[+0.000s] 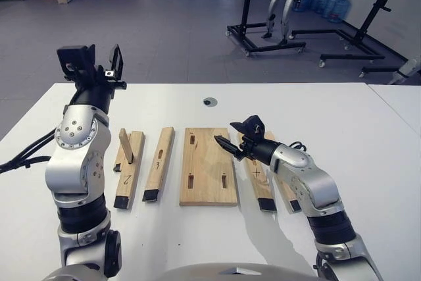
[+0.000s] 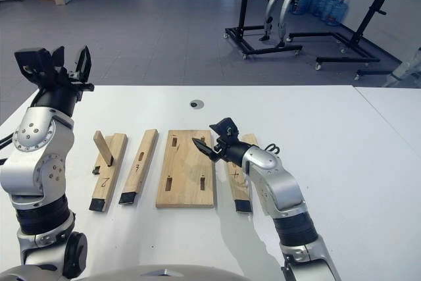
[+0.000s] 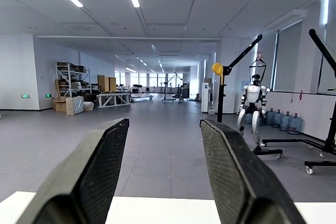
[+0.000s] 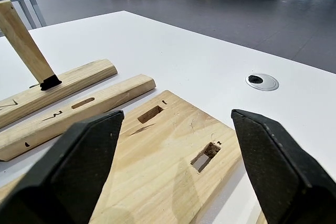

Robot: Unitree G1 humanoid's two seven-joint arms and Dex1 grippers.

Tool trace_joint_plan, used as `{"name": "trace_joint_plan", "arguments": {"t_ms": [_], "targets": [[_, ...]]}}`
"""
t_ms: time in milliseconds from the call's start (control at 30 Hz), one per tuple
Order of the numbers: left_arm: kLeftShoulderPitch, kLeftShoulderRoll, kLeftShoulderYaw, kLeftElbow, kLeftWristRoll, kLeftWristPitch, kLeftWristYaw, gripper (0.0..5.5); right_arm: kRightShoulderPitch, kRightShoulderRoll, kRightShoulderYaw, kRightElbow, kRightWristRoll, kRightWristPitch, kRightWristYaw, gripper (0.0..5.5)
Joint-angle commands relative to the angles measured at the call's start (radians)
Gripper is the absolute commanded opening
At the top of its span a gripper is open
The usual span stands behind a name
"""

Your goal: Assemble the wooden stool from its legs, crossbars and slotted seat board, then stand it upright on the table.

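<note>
On the bench (image 1: 342,116) the slotted seat board (image 1: 209,166) lies flat at centre, long axis near edge to far edge. My right pincer (image 1: 227,136), partly open, hovers over the board's far right corner; my left pincer (image 1: 102,57), also partly open, hangs raised at the left edge.

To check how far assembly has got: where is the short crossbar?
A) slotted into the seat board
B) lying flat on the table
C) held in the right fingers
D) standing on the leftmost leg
D: the crossbar rises at a tilt from the leftmost leg.
</note>
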Motion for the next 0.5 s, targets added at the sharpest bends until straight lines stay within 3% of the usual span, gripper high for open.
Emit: {"name": "trace_joint_plan", "arguments": {"t_ms": [33, 500], "targets": [[-0.016, 0.014, 0.01, -0.012, 0.009, 0.039, 0.006, 2.49, -0.004, 0.002, -0.001, -0.009, -0.001, 0.003, -0.004, 3.79], [0.0, 0.003, -0.046, 0.068, 0.061, -0.028, -0.017, 2.49, -0.003, 0.002, 0.0, -0.014, 0.002, 0.01, -0.005, 3.79]]}}
